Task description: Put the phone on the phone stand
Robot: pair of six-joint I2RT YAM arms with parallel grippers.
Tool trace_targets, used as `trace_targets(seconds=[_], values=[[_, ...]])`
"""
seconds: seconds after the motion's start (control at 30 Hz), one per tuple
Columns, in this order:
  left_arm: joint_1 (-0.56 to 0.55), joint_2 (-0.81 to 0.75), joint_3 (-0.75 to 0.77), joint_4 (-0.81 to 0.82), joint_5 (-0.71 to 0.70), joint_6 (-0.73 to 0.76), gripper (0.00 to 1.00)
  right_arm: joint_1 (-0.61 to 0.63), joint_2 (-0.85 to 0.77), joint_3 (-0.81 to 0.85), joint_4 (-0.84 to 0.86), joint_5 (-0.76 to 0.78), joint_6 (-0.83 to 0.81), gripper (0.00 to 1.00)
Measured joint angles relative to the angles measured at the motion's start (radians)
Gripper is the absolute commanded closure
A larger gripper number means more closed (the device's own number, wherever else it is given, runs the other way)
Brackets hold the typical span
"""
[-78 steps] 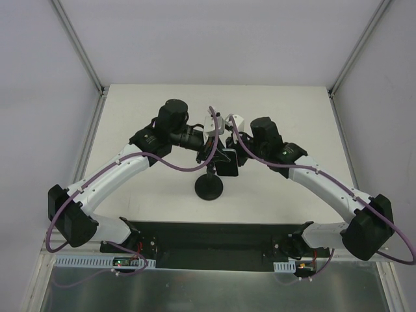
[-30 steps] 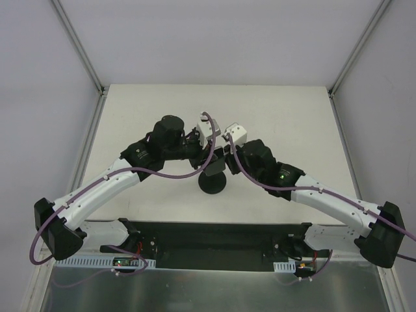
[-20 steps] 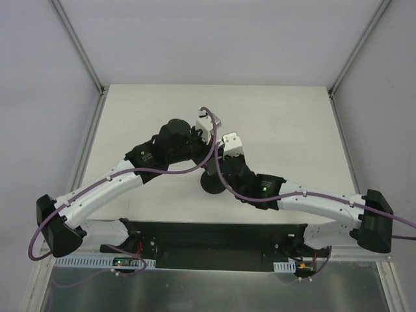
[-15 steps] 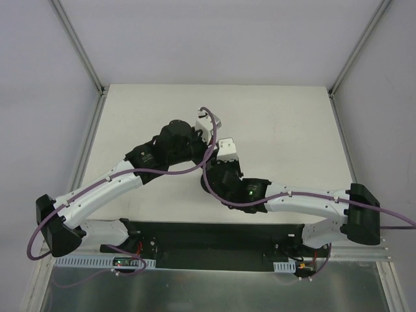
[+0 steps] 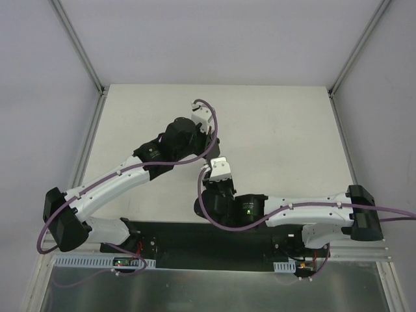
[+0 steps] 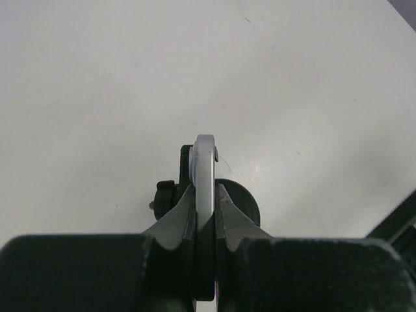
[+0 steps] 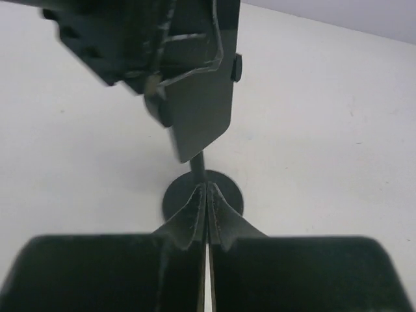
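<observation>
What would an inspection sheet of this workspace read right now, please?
Surface: white table, faint marks.
Job's things: phone upright over the phone stand; whether it sits in the bracket cannot be told.
Clutter: nothing seen.
Grippers: left gripper shut on the phone's edge; right gripper shut, empty, up near the phone.
Cables: purple cables run along both arms.
Surroundings: pale walls, metal frame posts.
</observation>
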Motion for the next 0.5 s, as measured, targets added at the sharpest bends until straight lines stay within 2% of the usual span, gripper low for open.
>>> trace_targets(seconds=[0.1,0.13,0.23,0.37,0.5], values=[[0.016,0.029,0.001,0.038,-0.08,-0.025,1.0,0.043,-0.006,0.026,-0.001,0.003,0.016,0.97],[0.016,0.03,0.001,0.04,-0.104,-0.026,1.0,0.043,-0.006,0.031,-0.001,0.004,0.024,0.79],[0.014,0.029,0.001,0.04,-0.135,-0.024,1.0,0.039,-0.008,0.035,-0.025,0.008,0.067,0.58],[0.015,0.026,0.0,0.037,-0.14,-0.026,1.0,0.038,-0.068,0.003,-0.104,0.014,0.121,0.52],[0.015,0.018,-0.003,0.032,-0.118,-0.026,1.0,0.019,-0.291,-0.137,-0.093,0.017,0.101,0.51]])
